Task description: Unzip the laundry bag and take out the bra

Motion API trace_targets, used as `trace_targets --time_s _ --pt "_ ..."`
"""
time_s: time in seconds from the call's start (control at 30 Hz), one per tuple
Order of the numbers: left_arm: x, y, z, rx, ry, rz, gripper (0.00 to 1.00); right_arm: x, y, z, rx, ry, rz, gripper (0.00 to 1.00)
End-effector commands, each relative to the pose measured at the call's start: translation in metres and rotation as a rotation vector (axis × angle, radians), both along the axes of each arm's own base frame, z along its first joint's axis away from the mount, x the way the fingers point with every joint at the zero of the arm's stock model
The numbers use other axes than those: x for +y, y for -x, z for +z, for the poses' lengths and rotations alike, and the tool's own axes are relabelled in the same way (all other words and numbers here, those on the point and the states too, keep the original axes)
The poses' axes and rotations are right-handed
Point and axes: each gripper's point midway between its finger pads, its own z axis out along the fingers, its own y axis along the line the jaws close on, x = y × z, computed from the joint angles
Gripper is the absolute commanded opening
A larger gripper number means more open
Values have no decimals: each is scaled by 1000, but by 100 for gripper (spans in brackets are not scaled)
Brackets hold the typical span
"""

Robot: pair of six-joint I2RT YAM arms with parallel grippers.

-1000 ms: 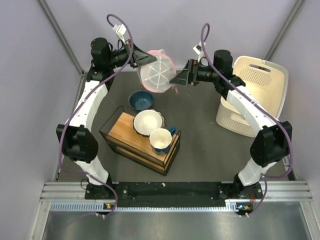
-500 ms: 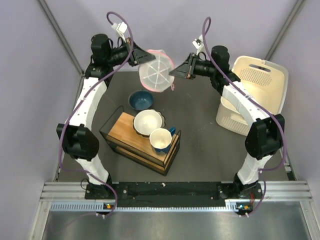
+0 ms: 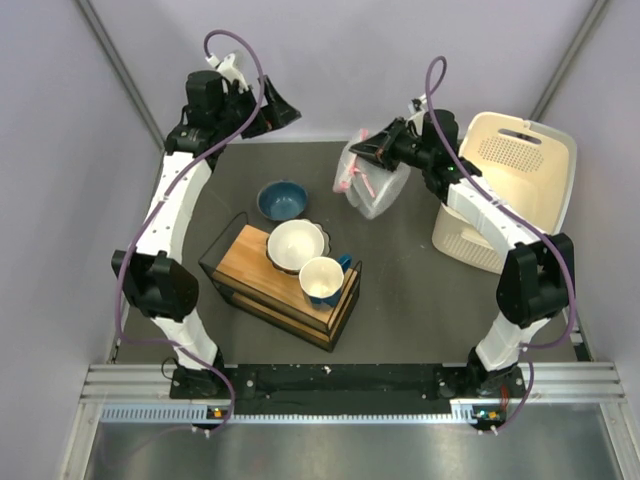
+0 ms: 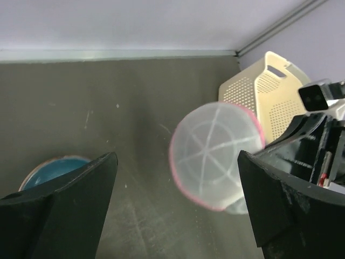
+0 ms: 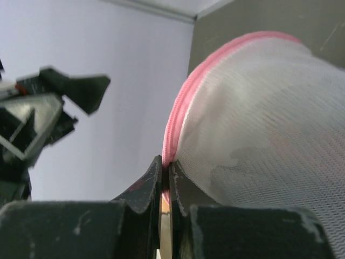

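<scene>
In the right gripper (image 5: 166, 168), pinched tight: the laundry bag (image 3: 372, 185) rim, bag hanging at 6 o'clock. Left gripper (image 3: 288, 112) spread wide.

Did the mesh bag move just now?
Yes. The bag swung right, toward the cream basket, and now hangs from the right gripper alone.

Pale lilac walls (image 3: 330, 60) on three sides, plain, under soft even light. Dark grey matte worktop (image 3: 400, 300); the left wrist view shows light scratches and specks on it. Grey metal posts (image 3: 120, 75) run up the two back corners. Ribbed aluminium rail (image 3: 340, 385) across the near edge, with a dull brushed metal sheet (image 3: 340, 450) below it.
</scene>
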Motion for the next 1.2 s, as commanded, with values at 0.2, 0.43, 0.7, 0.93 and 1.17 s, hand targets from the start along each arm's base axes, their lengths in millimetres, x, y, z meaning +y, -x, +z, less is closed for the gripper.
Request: trace_targets --time_s 0.2,0.43,0.7,0.93,1.17 --pt "-9 47 -12 193 210 16 99 -28 -36 58 -52 -167 -266 0" --pt "-50 69 -3 259 518 -206 99 -27 -47 79 -69 -288 -289 0" --pt "-57 56 -1 328 593 -126 99 -29 -44 95 -93 -327 -289 0" --pt "-65 53 -8 400 607 -84 99 -29 -38 106 -114 -353 -278 0" --pt "-77 44 -13 434 681 -80 99 -29 -33 109 -113 -375 -266 0"
